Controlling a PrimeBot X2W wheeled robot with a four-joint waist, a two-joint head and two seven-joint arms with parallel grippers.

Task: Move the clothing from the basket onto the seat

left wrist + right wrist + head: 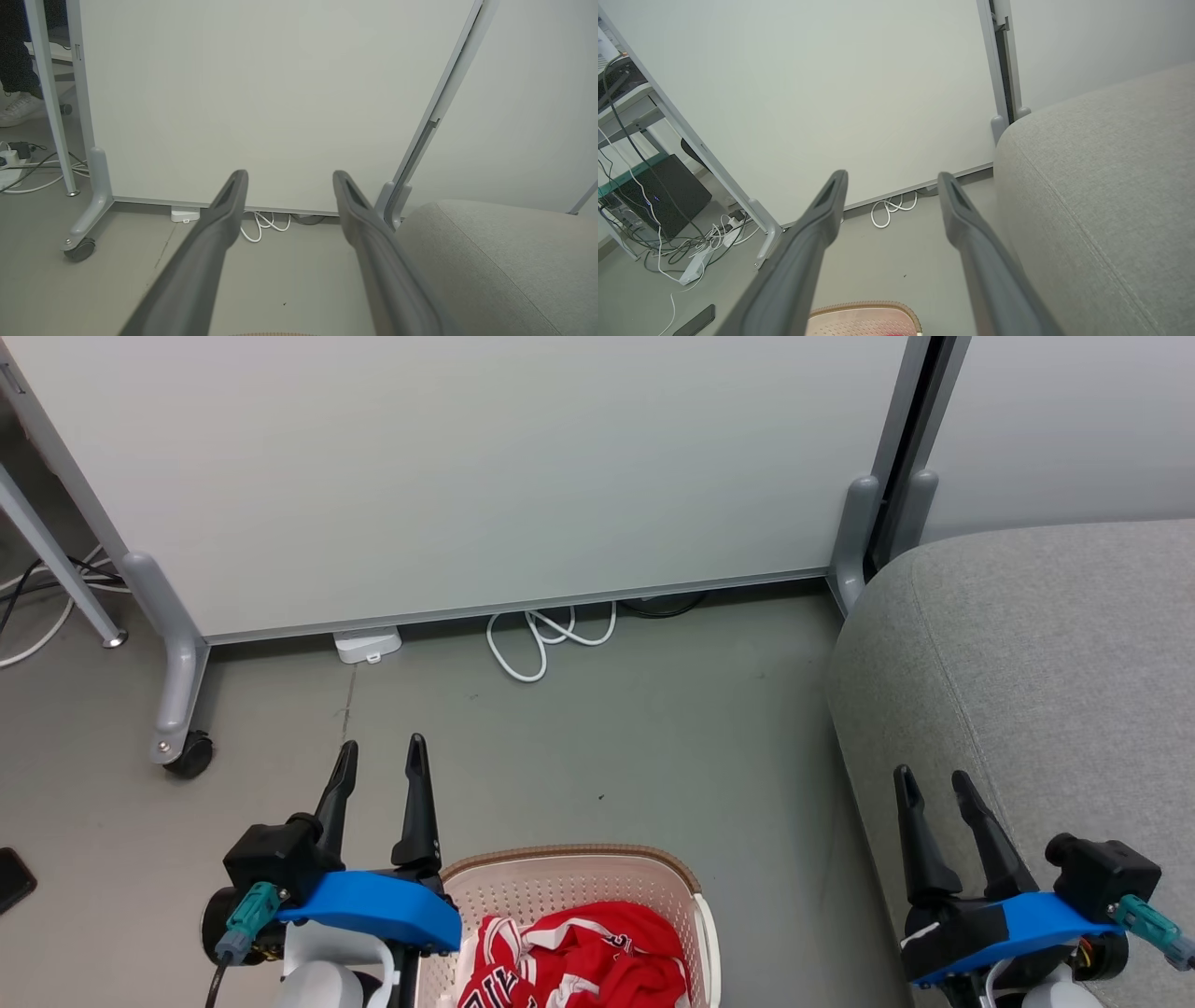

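Clothing: the red clothing (583,957), with white trim and dark lettering, lies crumpled inside the basket.
Basket: the basket (569,859) is cream plastic with small holes and a brown rim. It stands on the grey floor (607,737), and its near part is cut by the picture edge.
Seat: the seat (1046,663) is of light grey woven fabric with a rounded corner and a stitched seam. It is to the right of the basket, with a strip of floor between them.
Left hand: the left hand (383,744) is just beside the basket's left rim. Its two dark fingers stand wide apart and hold nothing, and they point away from the basket.
Right hand: the right hand (929,775) is well to the right of the basket, over the seat's edge. Its fingers are wide apart and it is empty.
Panel: a white panel (467,476) on grey legs stands beyond the basket. One leg has a dark caster (191,756).
Cable: a white cable (546,639) lies looped on the floor beyond the basket, under the panel's lower edge.
Phone: a dark phone (14,877) lies flat on the floor, well to the left of the basket.
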